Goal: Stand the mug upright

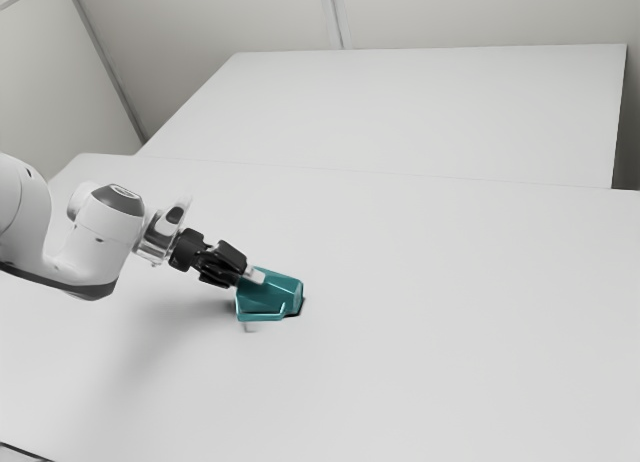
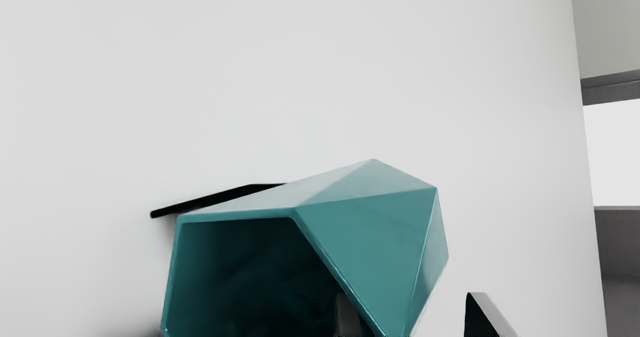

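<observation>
Teal mug (image 1: 271, 296) on its side, tool (image 1: 254, 276) spread open, 1 finger (image 2: 346, 317) inside it in wrist view

Showed teal on the mug (image 2: 370, 237), darkening to near-black inside. Showed white with dark grey on the arm (image 1: 100, 244), black on the gripper (image 1: 252, 278), uniform pale grey on the table (image 1: 420, 332).

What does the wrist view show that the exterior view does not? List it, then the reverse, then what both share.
Wrist view: the dark inside of the mug, one fingertip within its mouth, the other outside, clear of the wall.
Exterior view: the arm's white links.
Both: the teal mug on its side on the white table, and the open gripper's fingertips.
</observation>
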